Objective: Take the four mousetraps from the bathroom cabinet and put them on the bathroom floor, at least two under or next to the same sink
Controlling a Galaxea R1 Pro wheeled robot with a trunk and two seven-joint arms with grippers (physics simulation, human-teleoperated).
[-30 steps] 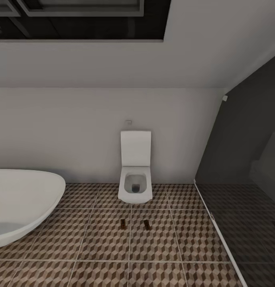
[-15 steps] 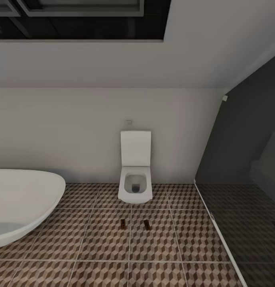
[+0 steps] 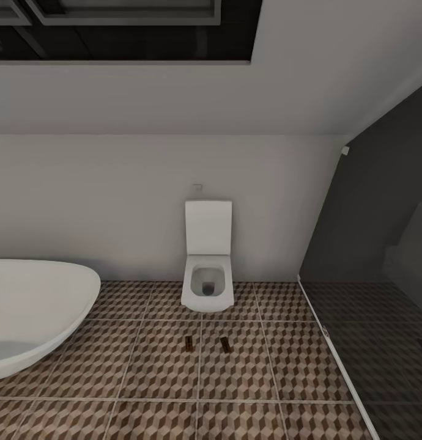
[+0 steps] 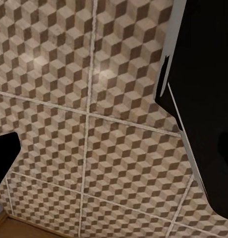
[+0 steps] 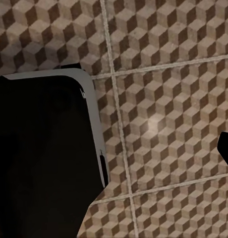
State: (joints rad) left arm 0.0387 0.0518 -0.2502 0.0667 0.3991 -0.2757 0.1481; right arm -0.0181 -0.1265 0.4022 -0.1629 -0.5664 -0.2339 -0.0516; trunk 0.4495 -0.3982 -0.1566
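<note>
Two mousetraps (image 3: 189,344) (image 3: 225,344) on bathroom floor (image 3: 162,366) before toilet (image 3: 207,287); sink unseen. Grippers' state: cannot tell. Advice: relocate traps beside sink.

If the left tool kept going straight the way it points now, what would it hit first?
Most likely the tiled floor: the left wrist view looks down onto bare patterned tiles, with nothing between. How far off it is cannot be judged.

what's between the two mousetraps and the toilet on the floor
Only bare patterned bathroom floor: in the head view, the two mousetraps lie apart in front of the toilet, with nothing between.
</note>
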